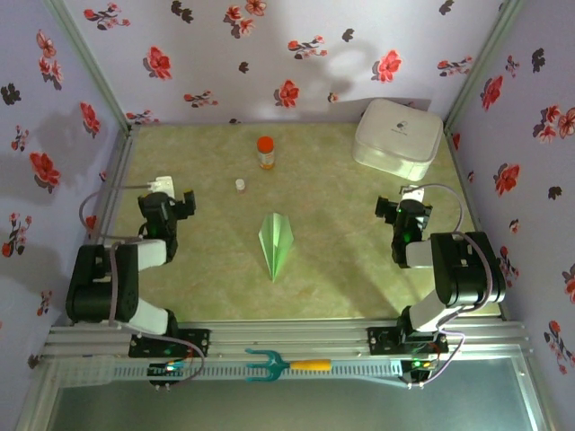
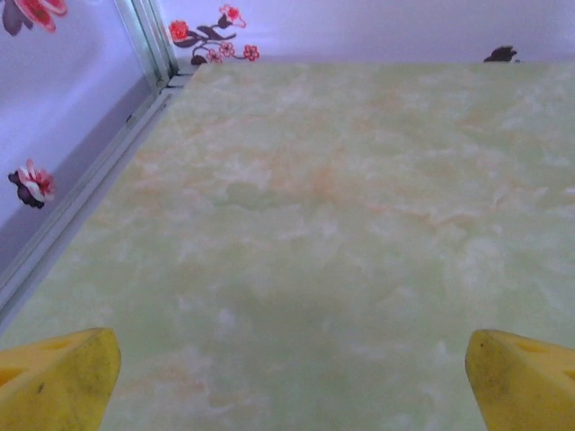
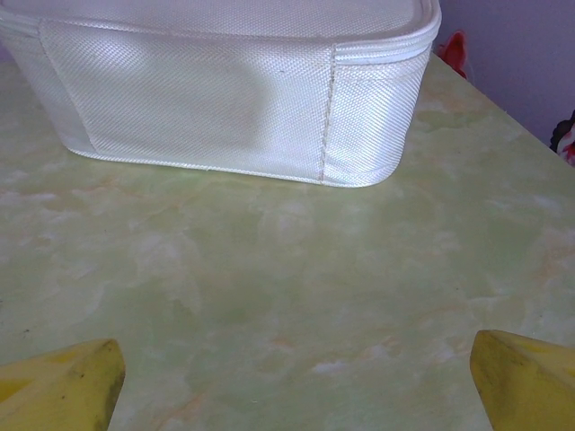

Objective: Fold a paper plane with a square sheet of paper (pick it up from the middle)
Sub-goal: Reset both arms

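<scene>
Paper plane [image 1: 276, 242] lying flat mid-tabletop [image 1: 341, 260], long axis running near-to-far, between both arms and well apart from each. Reads as folded already, so probably little left to do. Left tool [image 2: 289, 382] spread wide, holding nothing, over bare tabletop. Right tool [image 3: 296, 382] likewise wide and empty, facing white box [image 1: 398, 137] close ahead. Risks: bumping the box on any forward move of the right arm; crushing the centre ridge or springing creases open by pinching a wing rather than the middle; pushing thin paper along instead of lifting it. Count: one plane, one white box, one orange-capped bottle [image 1: 265, 151], one small white bit [image 1: 240, 184] near it (too small to identify), one teal fork [image 1: 278, 365] on the front rail [image 1: 359, 337], two tools.
</scene>
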Available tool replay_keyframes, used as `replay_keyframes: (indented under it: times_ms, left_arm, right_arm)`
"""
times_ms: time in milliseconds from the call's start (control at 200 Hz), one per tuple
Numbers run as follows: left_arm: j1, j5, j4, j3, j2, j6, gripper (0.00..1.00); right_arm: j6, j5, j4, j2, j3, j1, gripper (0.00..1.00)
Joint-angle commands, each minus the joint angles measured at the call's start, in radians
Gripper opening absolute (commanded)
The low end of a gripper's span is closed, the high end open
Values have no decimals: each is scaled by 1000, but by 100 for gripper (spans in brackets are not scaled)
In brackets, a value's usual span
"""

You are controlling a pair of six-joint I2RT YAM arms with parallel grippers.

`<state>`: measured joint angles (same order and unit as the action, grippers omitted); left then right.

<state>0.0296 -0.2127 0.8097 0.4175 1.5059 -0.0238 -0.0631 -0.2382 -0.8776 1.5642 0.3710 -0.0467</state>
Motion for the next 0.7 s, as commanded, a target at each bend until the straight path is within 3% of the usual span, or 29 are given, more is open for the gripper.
replay_keyframes:
  times_ms: [0, 45, 115, 695]
  left_arm:
    - [-14, 42, 200, -100, 24, 2, 100]
    - [-24, 42, 215, -92, 41, -2, 100]
    - [-49, 33, 108, -43, 35, -58, 100]
    - [-37, 16, 124, -50, 35, -47, 100]
  right_arm:
    - [-23, -10, -9, -7, 13, 7, 99]
    - [-23, -10, -9, -8, 14, 7, 99]
    - [-23, -9, -9, -10, 14, 7, 99]
    - [-23, -9, -9, -8, 14, 7, 99]
